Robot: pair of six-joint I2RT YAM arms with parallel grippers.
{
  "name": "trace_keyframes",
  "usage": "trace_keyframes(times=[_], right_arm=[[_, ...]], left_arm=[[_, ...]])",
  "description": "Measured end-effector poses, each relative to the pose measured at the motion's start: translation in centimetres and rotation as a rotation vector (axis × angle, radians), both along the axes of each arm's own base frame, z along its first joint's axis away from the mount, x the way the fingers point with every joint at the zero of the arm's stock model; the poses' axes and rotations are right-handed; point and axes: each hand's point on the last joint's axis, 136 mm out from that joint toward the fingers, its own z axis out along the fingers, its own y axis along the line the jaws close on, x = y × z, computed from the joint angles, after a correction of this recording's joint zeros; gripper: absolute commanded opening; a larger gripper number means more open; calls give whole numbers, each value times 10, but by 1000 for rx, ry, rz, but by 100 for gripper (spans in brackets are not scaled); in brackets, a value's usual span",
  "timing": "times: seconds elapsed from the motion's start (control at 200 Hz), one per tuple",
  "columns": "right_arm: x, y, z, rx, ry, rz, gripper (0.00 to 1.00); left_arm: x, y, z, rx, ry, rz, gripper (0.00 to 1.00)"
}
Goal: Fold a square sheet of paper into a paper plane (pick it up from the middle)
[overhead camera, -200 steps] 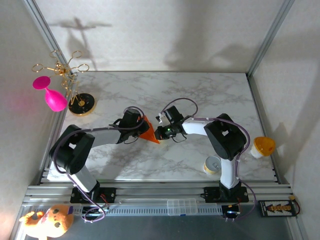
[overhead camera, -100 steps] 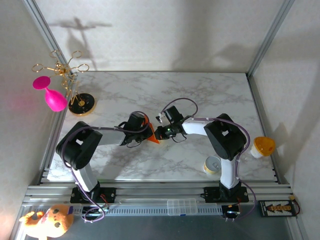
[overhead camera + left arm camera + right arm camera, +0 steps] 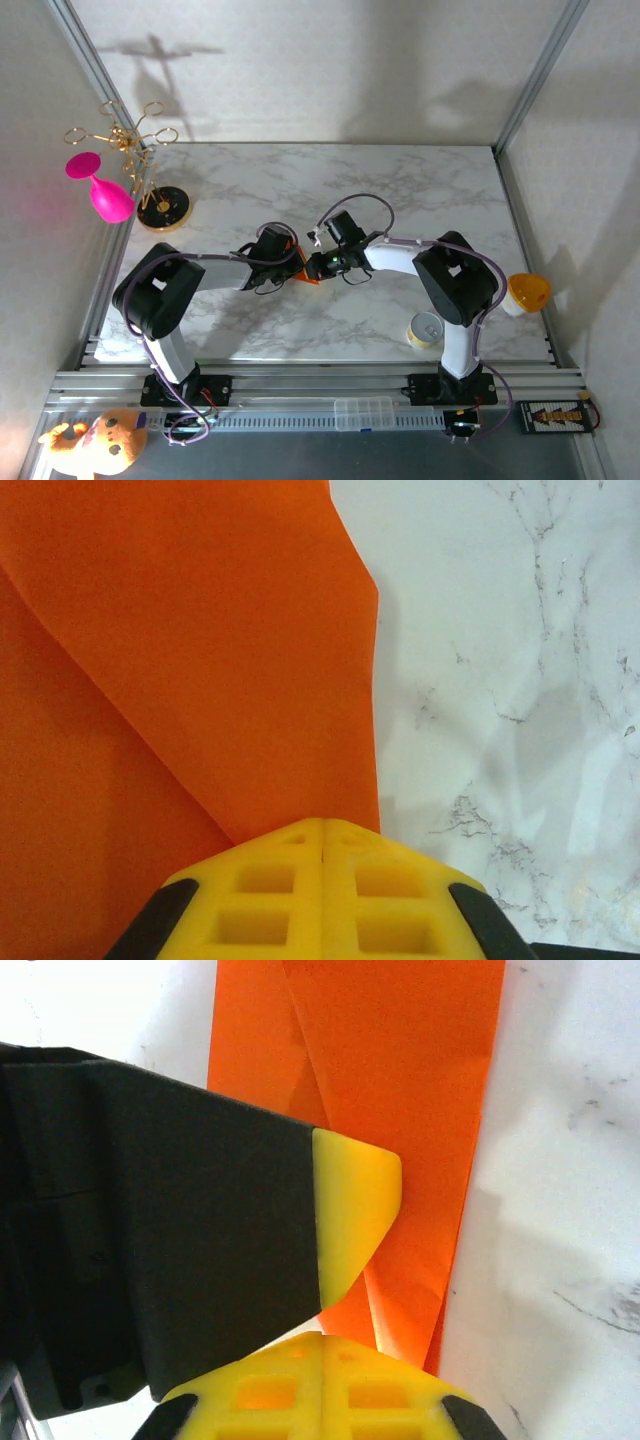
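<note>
On the marble table (image 3: 400, 190), mid-frame, the folded paper (image 3: 309, 277) is lying between the left gripper (image 3: 297, 263) and the right gripper (image 3: 316, 267), both closed tight; uneven pushing could be shifting it, spoiling the crease.

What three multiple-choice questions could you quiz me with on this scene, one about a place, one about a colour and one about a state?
1. Where is the pink goblet?
A) by the gold stand at the far left of the table
B) beside the right arm's base
C) between the two arms

2. What colour is the folded paper?
A) blue
B) orange
C) white

3. How do the left jaws stand?
A) wide open
B) shut
C) clamped round a cup

Answers:
1 A, since the top view shows the goblet next to the stand.
2 B, since both wrist views show orange layers.
3 B, since the left wrist view shows the yellow fingers meeting at a seam.
</note>
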Motion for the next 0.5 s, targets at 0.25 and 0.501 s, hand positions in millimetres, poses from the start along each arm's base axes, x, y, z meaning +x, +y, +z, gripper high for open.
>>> trace_keyframes(times=[0.25, 0.501], right_arm=[[-4, -5, -20, -45, 22, -8, 0], [-4, -5, -21, -45, 25, -13, 0]], left_arm=[[0, 0, 0, 0, -2, 2, 0], [1, 2, 10, -37, -22, -4, 13]])
